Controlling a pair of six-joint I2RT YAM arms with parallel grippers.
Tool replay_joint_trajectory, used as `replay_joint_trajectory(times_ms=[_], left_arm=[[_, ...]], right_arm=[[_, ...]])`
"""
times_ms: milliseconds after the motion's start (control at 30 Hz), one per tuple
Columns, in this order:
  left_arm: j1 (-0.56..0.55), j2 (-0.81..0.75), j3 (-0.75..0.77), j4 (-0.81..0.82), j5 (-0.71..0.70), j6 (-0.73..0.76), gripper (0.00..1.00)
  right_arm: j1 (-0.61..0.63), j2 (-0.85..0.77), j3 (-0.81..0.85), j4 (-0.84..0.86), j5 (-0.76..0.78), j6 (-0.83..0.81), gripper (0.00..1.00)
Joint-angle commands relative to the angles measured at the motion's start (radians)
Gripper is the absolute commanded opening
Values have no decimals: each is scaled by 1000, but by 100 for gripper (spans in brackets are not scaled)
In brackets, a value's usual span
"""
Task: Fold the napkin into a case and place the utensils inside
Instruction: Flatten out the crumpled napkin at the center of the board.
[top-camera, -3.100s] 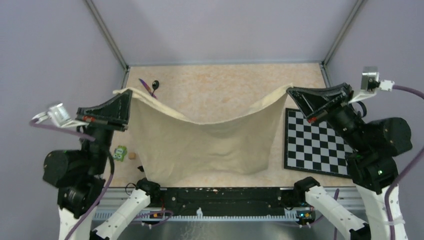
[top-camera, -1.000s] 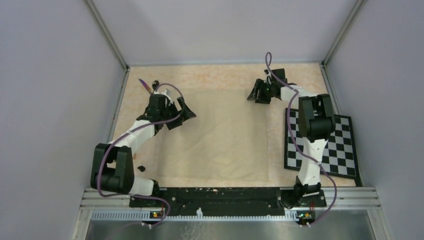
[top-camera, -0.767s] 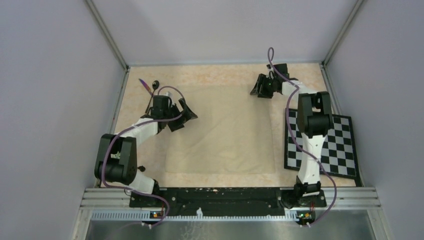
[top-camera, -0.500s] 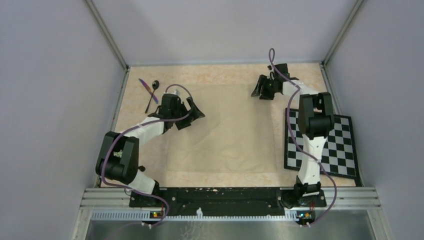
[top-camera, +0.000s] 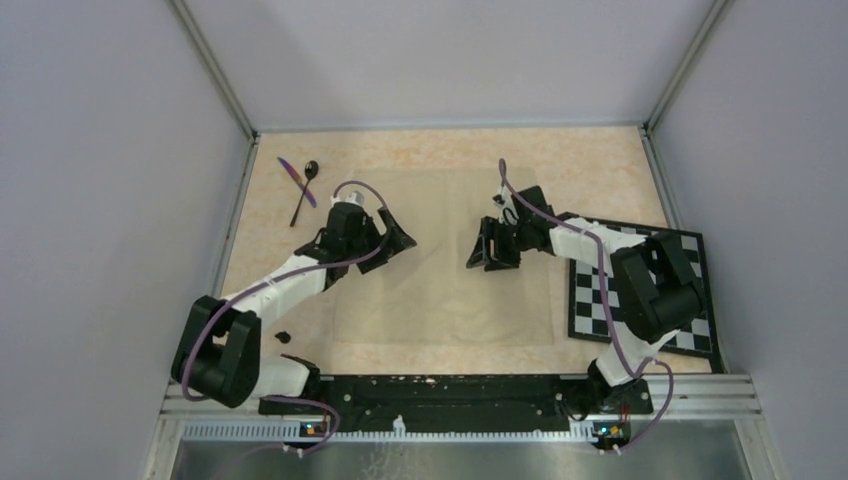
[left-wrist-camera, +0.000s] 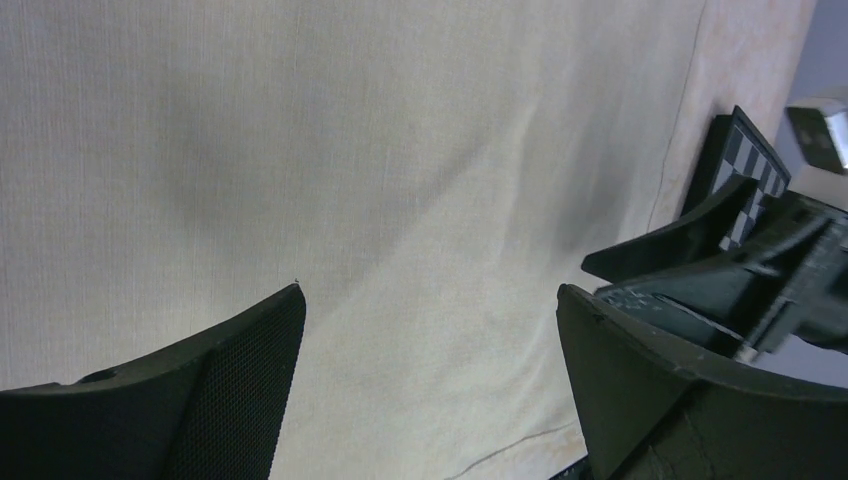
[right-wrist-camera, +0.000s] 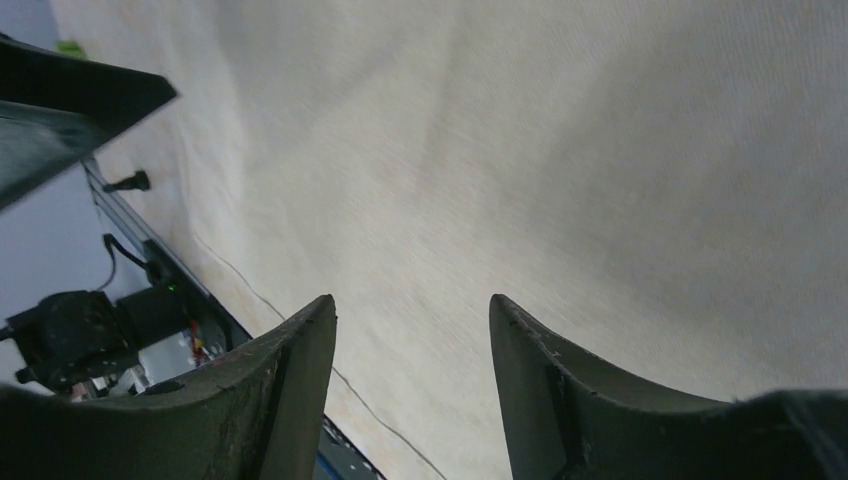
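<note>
Top external view shows the napkin (top-camera: 445, 280) spread flat and unfolded on the desk (top-camera: 450, 150). The left hand (top-camera: 398, 240) and right hand (top-camera: 478, 245) hover over it, the left spread wide, the right partly open, both empty, perhaps just grazing the cloth. The black spoon (top-camera: 311, 168) and purple knife (top-camera: 296, 181) lie crossed near the far-left corner, off the napkin.

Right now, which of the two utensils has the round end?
The black spoon, its round bowl toward the table's far edge. The purple knife crossing its handle is thin and straight.
</note>
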Motion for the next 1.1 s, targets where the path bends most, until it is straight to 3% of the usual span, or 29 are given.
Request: replay_joint_trajectory(times_ms=[0,367,700,933,1067], left_arm=[[-20,-124,-78,24,-15,-57,99],[-22,-273,-63,-91,-41,11,99],[-23,-113,73,-188,-91,228,99],[-23,-100,38,-91,70,308,99],[-25,-98,18,-85,144,337,99]], right_arm=[[-15,-67,-101,-43,81,-30,58],[-20,-83,-316,55,146,40,58],[-8,-202,-263,-82,355,-96,59],[-2,-257,-243,-96,290,-110,60],[33,-313,-191,-189,353,-66,63]])
